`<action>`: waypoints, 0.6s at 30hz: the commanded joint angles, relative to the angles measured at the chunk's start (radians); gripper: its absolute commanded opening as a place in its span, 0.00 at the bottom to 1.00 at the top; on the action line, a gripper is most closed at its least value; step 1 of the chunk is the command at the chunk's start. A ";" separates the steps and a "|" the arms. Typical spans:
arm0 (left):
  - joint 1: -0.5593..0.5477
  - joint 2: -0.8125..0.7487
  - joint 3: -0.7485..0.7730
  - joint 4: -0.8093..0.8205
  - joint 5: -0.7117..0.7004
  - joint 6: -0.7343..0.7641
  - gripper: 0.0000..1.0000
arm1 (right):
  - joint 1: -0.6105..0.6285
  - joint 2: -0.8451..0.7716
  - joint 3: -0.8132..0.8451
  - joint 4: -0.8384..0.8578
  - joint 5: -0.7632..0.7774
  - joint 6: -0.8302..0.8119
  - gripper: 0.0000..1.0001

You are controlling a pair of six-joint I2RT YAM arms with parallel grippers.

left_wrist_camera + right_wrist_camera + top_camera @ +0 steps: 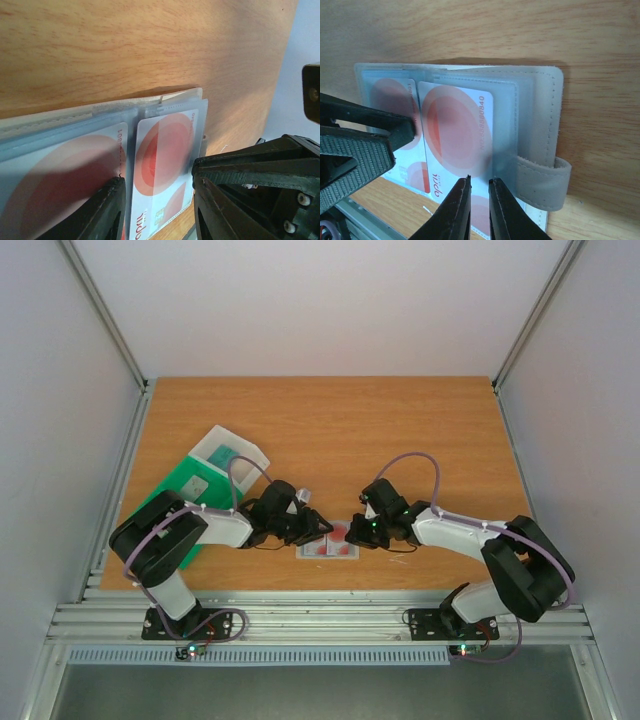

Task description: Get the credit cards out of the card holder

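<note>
green tray [190,485] with what looks like a clear box [232,448] on wooden table [400,420].

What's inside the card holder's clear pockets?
Two white cards with red circles lie side by side in the card holder. Anything behind them is covered.

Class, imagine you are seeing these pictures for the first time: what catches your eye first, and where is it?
The left hand and right hand meet over an open, pale card holder at the near edge of the table, in the centre. Its clear pockets show white cards with red circles. A green tray lies on the left side.
</note>
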 commanded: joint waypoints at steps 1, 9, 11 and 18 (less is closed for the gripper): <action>-0.005 0.028 -0.017 0.023 -0.019 -0.001 0.38 | -0.004 0.023 0.018 -0.016 0.010 -0.019 0.10; -0.004 0.044 -0.020 0.060 -0.014 -0.022 0.36 | -0.005 0.059 0.011 -0.026 0.018 -0.022 0.08; -0.005 0.048 -0.019 0.064 -0.015 -0.024 0.35 | -0.005 0.066 0.010 -0.024 0.016 -0.019 0.08; -0.004 0.065 -0.024 0.086 -0.013 -0.030 0.33 | -0.005 0.062 0.007 -0.021 0.017 -0.018 0.08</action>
